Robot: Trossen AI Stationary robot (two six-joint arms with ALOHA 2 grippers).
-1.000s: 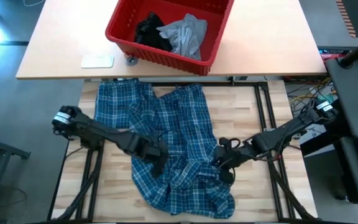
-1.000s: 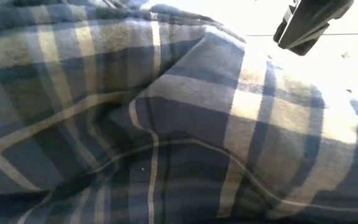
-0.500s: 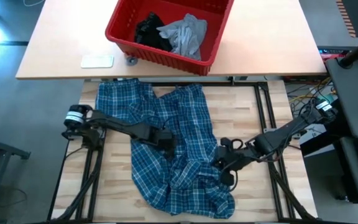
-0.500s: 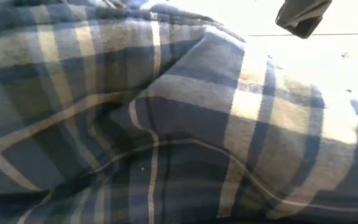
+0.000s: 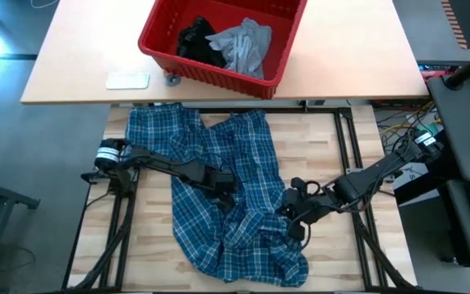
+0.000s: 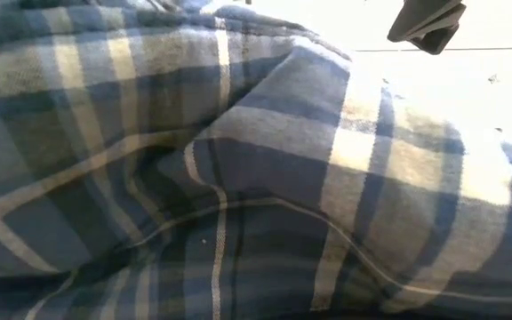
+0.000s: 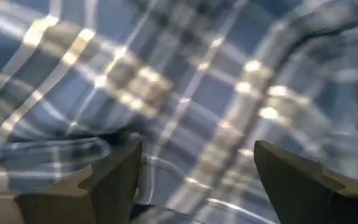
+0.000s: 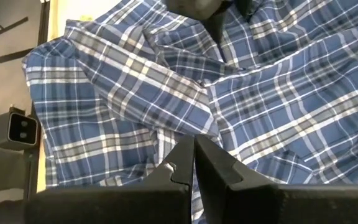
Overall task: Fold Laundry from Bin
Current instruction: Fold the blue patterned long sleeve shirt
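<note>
The blue-and-white plaid shirt [image 5: 227, 196] lies crumpled on the wooden table, and it fills the low view [image 6: 194, 178]. My left gripper [image 5: 223, 192] is open and points down at the shirt's middle, its two fingers [image 7: 114, 177] apart close over the cloth [image 7: 191, 106]. My right gripper [image 5: 294, 219] is shut at the shirt's right edge, above the cloth [image 8: 166, 87]. Nothing shows between its fingertips [image 8: 194, 155]. The red bin [image 5: 157, 45] stands on the far table. It holds a light grey T-shirt [image 5: 245, 45] and a black garment [image 5: 198, 41]. My left gripper's open fingers come from above at the shirt's crumpled middle [image 7: 185, 155]. Whether the fingertips touch the cloth I cannot tell.
A flat white thing [image 5: 127, 80] and a small grey thing [image 5: 172, 78] lie on the far tan table beside the bin. Black frame bars [image 5: 345, 143] run around the wooden top. Bare wood shows to the left and right of the shirt.
My left gripper has gone toward the table's right edge and down onto the shirt's middle, staying open. My right gripper has risen a little, still shut. The shirt lies as before.
</note>
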